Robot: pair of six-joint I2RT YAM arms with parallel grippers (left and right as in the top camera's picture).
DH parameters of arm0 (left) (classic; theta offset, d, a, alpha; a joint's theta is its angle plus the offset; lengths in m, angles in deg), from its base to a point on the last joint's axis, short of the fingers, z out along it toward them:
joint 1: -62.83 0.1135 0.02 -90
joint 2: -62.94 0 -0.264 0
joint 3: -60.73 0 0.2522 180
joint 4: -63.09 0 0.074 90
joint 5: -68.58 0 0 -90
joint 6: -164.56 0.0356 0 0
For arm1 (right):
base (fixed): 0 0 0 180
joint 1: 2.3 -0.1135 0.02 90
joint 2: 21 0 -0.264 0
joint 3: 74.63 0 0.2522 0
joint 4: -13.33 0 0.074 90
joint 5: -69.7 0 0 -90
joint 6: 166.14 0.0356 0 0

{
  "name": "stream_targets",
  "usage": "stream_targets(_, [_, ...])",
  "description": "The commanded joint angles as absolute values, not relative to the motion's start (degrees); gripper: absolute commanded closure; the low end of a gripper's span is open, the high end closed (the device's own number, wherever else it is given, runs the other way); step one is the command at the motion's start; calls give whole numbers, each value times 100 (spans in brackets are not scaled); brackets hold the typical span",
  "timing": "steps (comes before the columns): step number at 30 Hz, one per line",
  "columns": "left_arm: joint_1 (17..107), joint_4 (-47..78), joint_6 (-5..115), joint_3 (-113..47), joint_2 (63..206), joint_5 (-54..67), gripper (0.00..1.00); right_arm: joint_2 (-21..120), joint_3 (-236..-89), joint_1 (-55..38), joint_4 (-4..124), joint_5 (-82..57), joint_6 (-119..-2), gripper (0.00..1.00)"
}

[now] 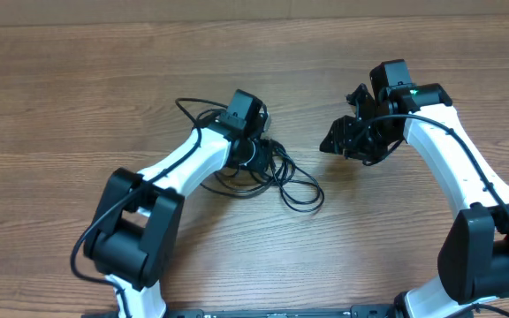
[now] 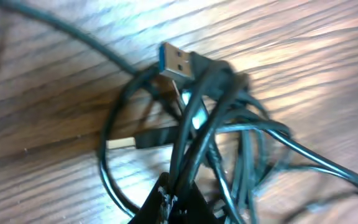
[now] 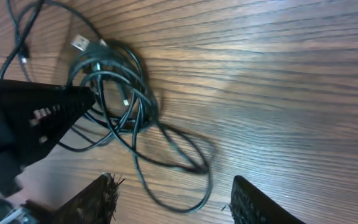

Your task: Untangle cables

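The cables lie as a tangled black bundle with loose loops on the wooden table, just right of my left gripper. In the left wrist view that gripper is shut on several strands of the cables, and a USB plug with a pale tip sticks out above the knot. My right gripper hovers to the right of the bundle, apart from it. Its fingers stand open with nothing between them, above the bare table.
The left arm's dark finger reaches into the bundle from the left in the right wrist view. One long strand trails off to the back left. Bare wooden table surrounds the bundle.
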State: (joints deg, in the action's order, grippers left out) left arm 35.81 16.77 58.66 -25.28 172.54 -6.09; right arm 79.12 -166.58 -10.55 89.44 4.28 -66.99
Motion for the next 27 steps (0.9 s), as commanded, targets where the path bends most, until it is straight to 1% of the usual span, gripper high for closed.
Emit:
stream_targets(1, [3581, 1655, 5931, -2874, 16421, -331, 96, 7802, -16639, -1082, 8815, 953, -6697, 43])
stream_targets(7, [3576, 1581, 5929, -2874, 15528, 78, 96, 7802, -16639, -1396, 8509, 937, -6697, 43])
stream_targets(10, [3570, 1498, 5912, -2874, 15337, 143, 96, 7802, -16639, -1582, 8275, 937, -6697, 43])
stream_targets(21, [3567, 1247, 5914, -2874, 15278, 270, 96, 7802, -16639, -2183, 7759, 933, -6697, 43])
stream_targets(24, [3570, 1251, 5914, -2874, 15278, 491, 96, 7802, -16639, -2251, 7582, 933, -6695, 43])
stream_targets(25, [3567, 1251, 5914, -2874, 15278, 585, 96, 7802, -16639, -2255, 7501, 933, -6693, 43])
stream_targets(26, [3567, 1251, 5916, -2874, 15278, 685, 96, 7802, -16639, -2255, 7418, 933, -6693, 47])
stream_targets(27, [3570, 1249, 5916, -2874, 15278, 760, 96, 7802, -16639, -2255, 7348, 913, -6693, 54])
